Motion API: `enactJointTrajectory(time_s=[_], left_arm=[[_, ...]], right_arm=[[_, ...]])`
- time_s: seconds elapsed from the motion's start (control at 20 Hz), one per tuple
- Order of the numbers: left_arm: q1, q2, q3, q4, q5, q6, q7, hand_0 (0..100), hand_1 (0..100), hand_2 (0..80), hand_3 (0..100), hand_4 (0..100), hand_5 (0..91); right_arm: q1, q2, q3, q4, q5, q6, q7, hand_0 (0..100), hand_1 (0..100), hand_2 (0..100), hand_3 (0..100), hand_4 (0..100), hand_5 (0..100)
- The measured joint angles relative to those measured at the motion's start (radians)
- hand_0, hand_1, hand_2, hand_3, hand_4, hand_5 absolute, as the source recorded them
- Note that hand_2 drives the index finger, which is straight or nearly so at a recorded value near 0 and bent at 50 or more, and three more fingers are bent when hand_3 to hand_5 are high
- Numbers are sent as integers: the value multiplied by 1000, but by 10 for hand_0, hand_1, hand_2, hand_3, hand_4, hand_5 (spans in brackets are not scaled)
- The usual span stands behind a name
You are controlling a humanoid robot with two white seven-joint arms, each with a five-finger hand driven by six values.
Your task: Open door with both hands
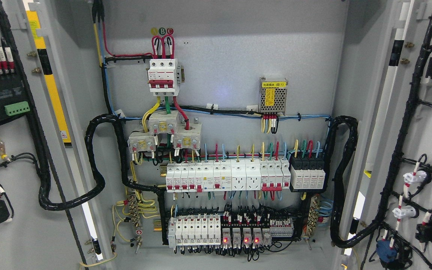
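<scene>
**Cabinet doors both swung wide, no hand in frame**

Both doors of the electrical cabinet stand fully open. Left door (21,157) is folded back to the picture's left, inner face toward the camera; right door (418,150) likewise to the right. No robot arm or hand shows anywhere, so hand state can't be told: nothing to see of either, holding or not. Judgement: the opening looks done, doors swung well clear of the back panel (219,56).

Why things sit as they do:
- Black corrugated cable loom (92,165) on the left loops loosely from the panel across the hinge side to the door; the slack probably lets the door swing without pulling wires. A matching loom (341,176) does the same on the right.
- 3-pole main breaker (163,77) is mounted high, red, green and yellow leads dropping to 3 current transformers (165,133) just below, then to the upper breaker row (223,176), so feed runs top-down.
- Lower terminal and relay row (234,230) shows 3 red lights lit, so the panel looks live.
- Small power supply (273,95) with yellow label sits apart, right of centre.
</scene>
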Motion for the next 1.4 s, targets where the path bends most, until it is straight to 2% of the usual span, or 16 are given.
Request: enactJointTrajectory(time_s=[0.15,0.35,0.5,0.6,0.75,0.85,0.95,1.15,1.4], left_arm=[[-19,-45,-31,144,-75,-25,2,0,0,0,0,0,0],[-80,-89,-62,385,-148,-36,4,0,0,0,0,0,0],[-136,-114,-80,586,-183,-37,13,0,0,0,0,0,0],[-164,-127,-95,712,-207,-38,59,0,0,0,0,0,0],[-189,-133,-131,886,-247,-38,175,0,0,0,0,0,0],[-199,-133,-151,982,-265,-40,221,0,0,0,0,0,0],[-205,-133,-167,1059,-278,-40,240,0,0,0,0,0,0],[-215,-133,-198,1183,-293,-10,254,0,0,0,0,0,0],[-219,-130,-239,1285,-301,22,257,0,0,0,0,0,0]], right_arm=[[-29,28,30,149,55,3,5,201,120,0,0,0,0],[-109,74,65,406,106,5,-6,201,119,0,0,0,0],[-176,107,84,606,128,6,-53,201,121,0,0,0,0],[-212,126,95,728,148,18,-103,201,121,0,0,0,0],[-247,147,108,879,200,99,-140,201,120,0,0,0,0],[-262,157,114,955,229,181,-152,201,119,0,0,0,0],[-275,166,119,1020,248,267,-171,201,120,0,0,0,0],[-291,181,129,1119,274,421,-268,201,119,0,0,0,0],[-301,194,135,1207,325,493,-316,201,120,0,0,0,0]])
